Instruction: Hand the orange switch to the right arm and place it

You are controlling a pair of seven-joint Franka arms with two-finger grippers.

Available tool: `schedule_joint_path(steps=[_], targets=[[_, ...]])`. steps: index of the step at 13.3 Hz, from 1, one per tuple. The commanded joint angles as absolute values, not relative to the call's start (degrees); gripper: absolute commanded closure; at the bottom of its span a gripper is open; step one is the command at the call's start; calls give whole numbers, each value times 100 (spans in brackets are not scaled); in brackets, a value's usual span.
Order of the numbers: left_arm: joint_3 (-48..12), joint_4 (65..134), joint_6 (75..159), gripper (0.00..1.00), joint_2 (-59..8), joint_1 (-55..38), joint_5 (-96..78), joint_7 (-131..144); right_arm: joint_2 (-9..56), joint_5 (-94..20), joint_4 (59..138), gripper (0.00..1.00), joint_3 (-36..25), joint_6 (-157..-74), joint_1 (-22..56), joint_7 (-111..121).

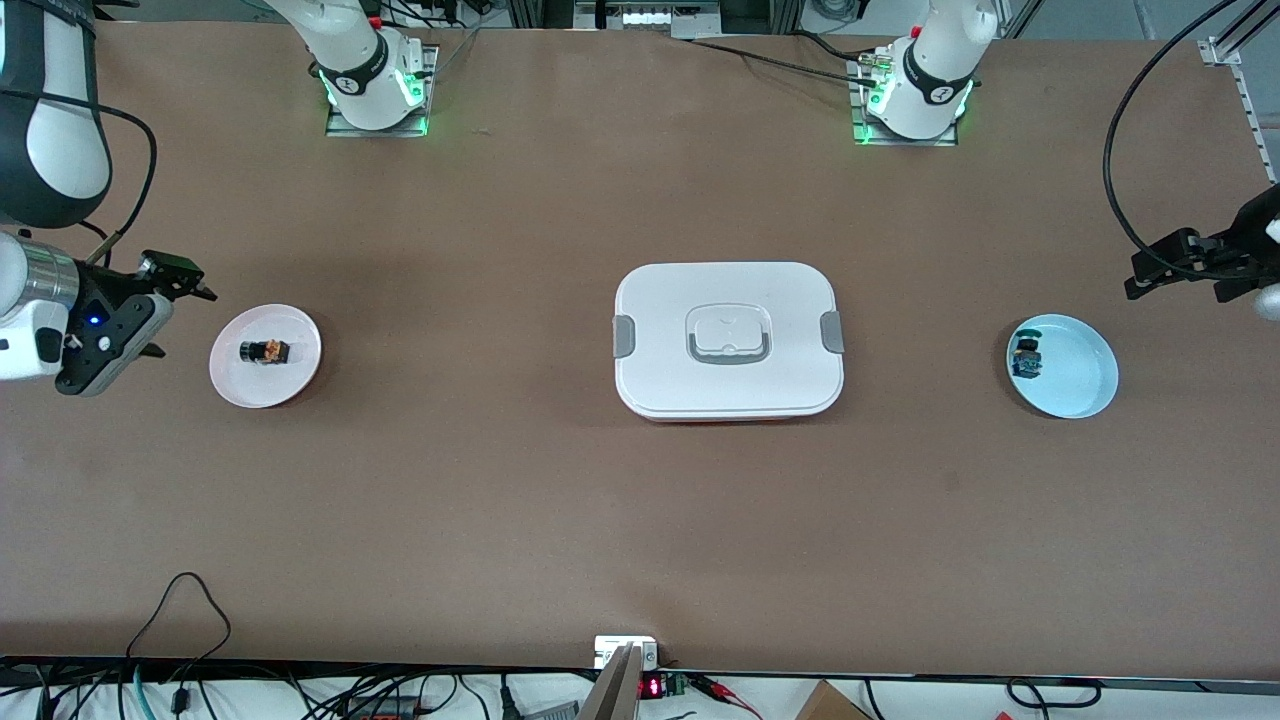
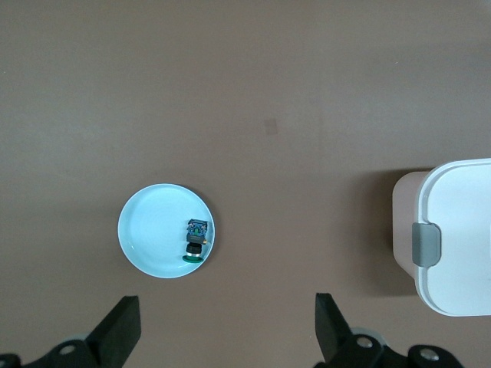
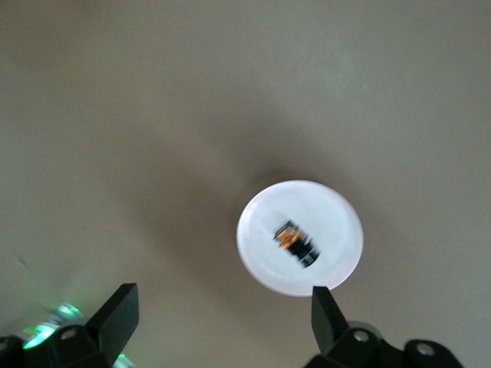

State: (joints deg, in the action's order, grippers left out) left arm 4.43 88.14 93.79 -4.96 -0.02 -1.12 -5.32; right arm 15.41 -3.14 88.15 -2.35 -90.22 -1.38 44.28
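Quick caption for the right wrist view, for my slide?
Right gripper, fingers open, hovers above the orange switch lying on the pink plate.

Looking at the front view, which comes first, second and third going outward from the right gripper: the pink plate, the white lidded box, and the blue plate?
From the right gripper:
1. Pink plate, at the right arm's end of the table, holding the orange switch.
2. White lidded box, mid-table.
3. Blue plate, at the left arm's end.

Matt brown table; smooth, seemingly plastic white box; glossy blue plate.
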Motion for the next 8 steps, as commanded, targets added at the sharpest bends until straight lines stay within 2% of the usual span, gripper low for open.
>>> schedule_joint_path(steps=[1,5,8], targets=[[413,8604,9237,0,-589,0,35,-519,1609,-352,8543,0,-220,-8422,-97,2766],[413,8604,9237,0,-589,0,35,-519,1564,-255,8167,0,-220,-7561,245,-91],[413,8604,9237,0,-589,9,35,-519,1538,-132,7885,0,-281,-7233,255,-528]])
